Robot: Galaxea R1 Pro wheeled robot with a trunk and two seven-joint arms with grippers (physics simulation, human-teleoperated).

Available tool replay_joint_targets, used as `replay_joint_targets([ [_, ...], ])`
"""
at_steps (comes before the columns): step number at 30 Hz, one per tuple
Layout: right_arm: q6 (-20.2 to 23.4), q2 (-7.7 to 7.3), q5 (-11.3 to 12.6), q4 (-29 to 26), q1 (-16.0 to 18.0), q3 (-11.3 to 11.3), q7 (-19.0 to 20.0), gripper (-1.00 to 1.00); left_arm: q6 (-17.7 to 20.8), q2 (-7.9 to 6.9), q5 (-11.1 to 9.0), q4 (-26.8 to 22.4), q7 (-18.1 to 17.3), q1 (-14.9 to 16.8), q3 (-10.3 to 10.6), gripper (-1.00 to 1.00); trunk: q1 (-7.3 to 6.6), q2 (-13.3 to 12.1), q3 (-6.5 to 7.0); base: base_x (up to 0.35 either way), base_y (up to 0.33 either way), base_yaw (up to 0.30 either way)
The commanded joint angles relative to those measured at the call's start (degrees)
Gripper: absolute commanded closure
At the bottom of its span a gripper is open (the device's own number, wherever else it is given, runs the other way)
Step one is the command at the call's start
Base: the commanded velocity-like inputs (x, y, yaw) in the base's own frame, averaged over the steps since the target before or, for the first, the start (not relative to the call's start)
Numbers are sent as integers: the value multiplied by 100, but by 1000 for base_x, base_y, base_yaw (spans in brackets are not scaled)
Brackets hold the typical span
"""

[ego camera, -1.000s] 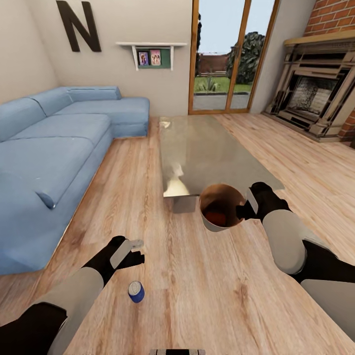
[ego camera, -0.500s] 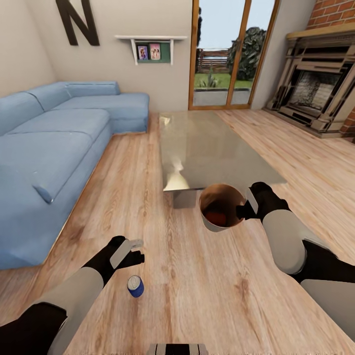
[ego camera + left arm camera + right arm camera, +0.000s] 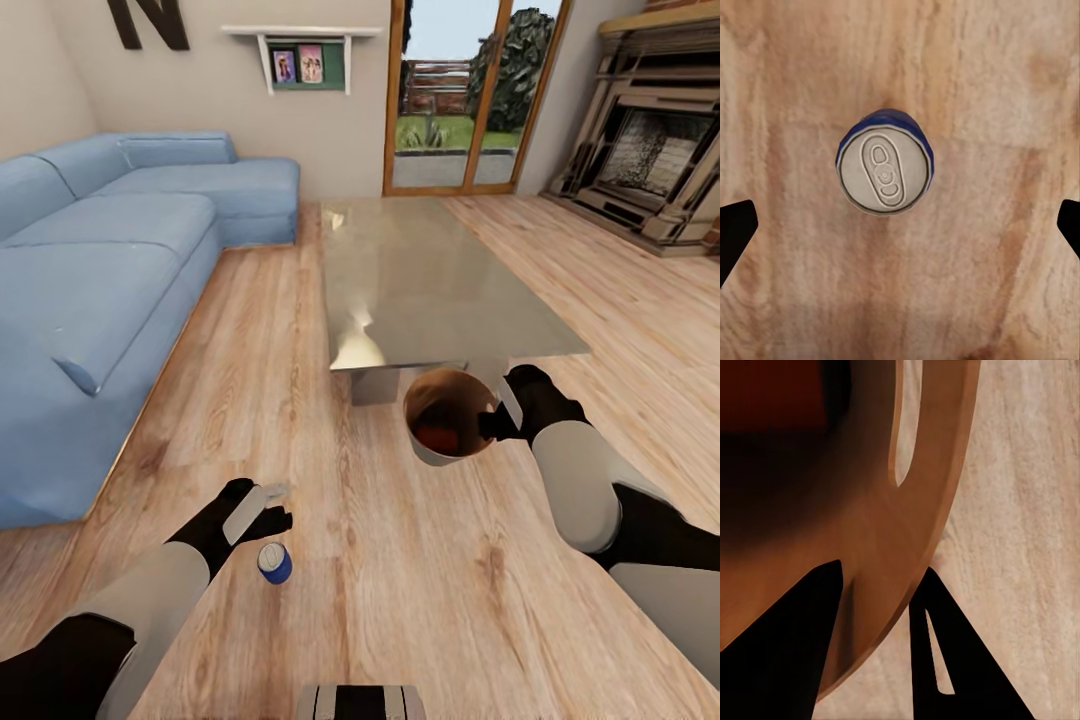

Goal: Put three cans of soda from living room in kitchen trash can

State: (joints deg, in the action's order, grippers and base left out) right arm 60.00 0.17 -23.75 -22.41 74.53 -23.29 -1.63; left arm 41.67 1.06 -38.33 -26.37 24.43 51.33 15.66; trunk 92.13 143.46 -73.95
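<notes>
Hovering directly above the upright blue can (image 3: 885,171) on the wood floor (image 3: 400,580), my left tool (image 3: 272,508) is spread wide, its tips well clear on both sides. My right tool (image 3: 492,418) pinches the rim of the bin (image 3: 432,455), carried beside the glass bench (image 3: 430,290). To grasp well, I should descend straight, keep the can centred, then close evenly.

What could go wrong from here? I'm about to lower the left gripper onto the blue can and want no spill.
The blue can stands upright on the wood floor, roughly centred between the open left gripper fingers, but if the gripper drifts, a finger may tip it and send it rolling. The right gripper pinches only the trash can rim; the bin looks tilted, so the orange can inside might slide out.
</notes>
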Motion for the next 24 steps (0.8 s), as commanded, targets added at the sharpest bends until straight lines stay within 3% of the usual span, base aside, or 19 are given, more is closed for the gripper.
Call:
replay_joint_targets([
  [1, 0, 0, 82, 1, 14, 6, 14, 100, -4, 0, 1, 0, 0, 0, 2, -100, 1, 2, -25, 0, 0, 0],
  [24, 0, -2, 82, -6, 46, 70, 14, 100, -166, 0, 1, -73, 20, 0, 80, -100, 58, 32, -652, 0, 0, 0],
])
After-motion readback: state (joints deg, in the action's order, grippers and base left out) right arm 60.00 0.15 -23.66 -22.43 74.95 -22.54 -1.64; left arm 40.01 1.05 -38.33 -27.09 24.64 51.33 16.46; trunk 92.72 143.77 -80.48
